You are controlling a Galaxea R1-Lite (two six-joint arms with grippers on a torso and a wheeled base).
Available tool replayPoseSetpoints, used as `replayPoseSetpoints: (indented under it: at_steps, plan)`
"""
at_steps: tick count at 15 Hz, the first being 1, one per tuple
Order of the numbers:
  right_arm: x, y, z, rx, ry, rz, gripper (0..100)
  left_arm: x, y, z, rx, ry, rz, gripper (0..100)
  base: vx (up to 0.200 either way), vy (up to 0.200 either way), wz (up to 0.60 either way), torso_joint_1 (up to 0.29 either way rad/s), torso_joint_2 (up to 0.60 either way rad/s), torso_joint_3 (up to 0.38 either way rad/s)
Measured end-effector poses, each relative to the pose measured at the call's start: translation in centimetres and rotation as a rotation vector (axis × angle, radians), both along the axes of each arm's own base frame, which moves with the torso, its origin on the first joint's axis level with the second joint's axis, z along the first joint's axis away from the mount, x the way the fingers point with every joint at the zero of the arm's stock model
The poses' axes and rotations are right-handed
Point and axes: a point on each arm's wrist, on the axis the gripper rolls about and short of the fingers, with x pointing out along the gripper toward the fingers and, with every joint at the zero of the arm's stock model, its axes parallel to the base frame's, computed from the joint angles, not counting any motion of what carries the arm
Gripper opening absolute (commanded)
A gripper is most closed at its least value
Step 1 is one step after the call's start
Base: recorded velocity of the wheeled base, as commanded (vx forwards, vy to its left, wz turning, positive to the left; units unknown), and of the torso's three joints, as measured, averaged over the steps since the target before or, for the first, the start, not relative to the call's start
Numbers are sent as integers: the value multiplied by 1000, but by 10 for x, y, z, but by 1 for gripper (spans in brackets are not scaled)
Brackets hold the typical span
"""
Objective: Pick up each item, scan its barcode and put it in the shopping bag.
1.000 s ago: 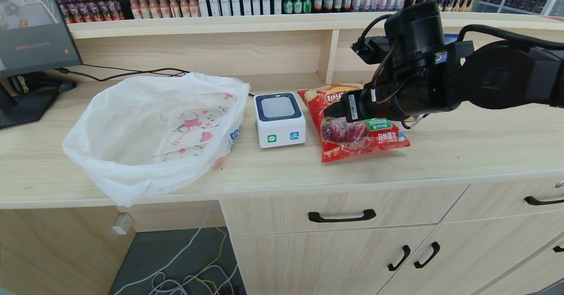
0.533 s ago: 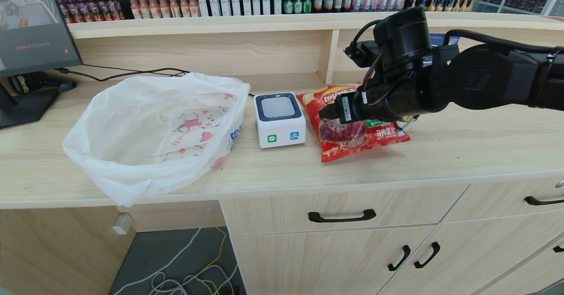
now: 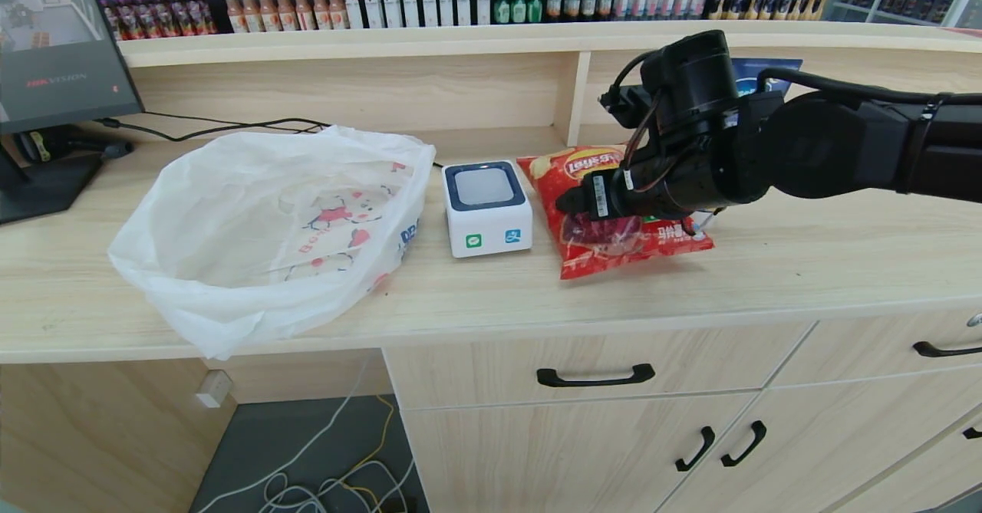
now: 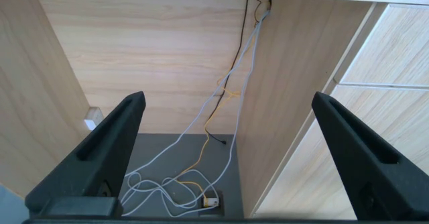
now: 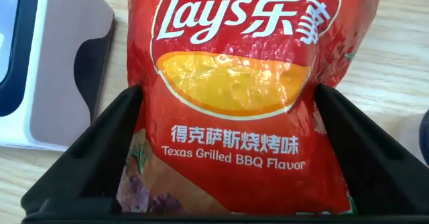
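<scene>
Wooden tabletop (image 3: 805,268) out in front, a row of bottles (image 3: 460,3) on the shelf behind, and I take every bearing from the white scanner (image 3: 487,206) in the middle.

On the scanner's left slumps the shopping bag (image 3: 261,221), mouth gaping upward, nothing showing inside it from the head view. On the scanner's right, just beside it and lying flat, is the chip bag (image 3: 614,256). That's my item.

Right arm (image 3: 844,145) is over it now, reaching in from the side away from the scanner. My right jaws are spread wide and straddle the chip bag (image 5: 231,90), one of the fingers (image 5: 87,163) down each flank. They sit right at the edges of the foil, and I can't tell whether they press it yet. Nothing is lifted, and the pack rests on the wood.

Here's what counts: the pack's long axis runs from the back of the tabletop to the front, roughly along the scanner's side (image 5: 47,70), its near end angling a little away from it. My jaws cross it the short way, so closing should pinch the width, which I reckon is the right line for a puffy bag that will give and crinkle.

Left jaws are wide open too and empty, fingers (image 4: 100,150) hanging below the tabletop, facing the open space under it and loose cables (image 4: 201,150) on the floor. So the right arm is far nearer and this pick is its job.

No barcode shows on the upper face, so I expect it's underneath.
</scene>
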Motion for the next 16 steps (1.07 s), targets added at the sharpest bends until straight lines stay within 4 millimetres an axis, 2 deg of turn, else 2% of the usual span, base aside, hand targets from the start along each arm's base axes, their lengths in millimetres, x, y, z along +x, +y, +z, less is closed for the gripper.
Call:
replayPoseSetpoints:
  at_steps: [8, 9, 16]
  plan:
    - [2, 0, -7, 19, 41, -56, 100, 0, 0, 0, 0, 0, 0, 100, 0, 0, 0, 0, 0, 0]
    - [2, 0, -7, 19, 41, -57, 0, 0, 0, 0, 0, 0, 0, 100, 0, 0, 0, 0, 0, 0]
    - [-3, -2, -1, 29, 33, -58, 0, 0, 0, 0, 0, 0, 0, 100, 0, 0, 0, 0, 0, 0]
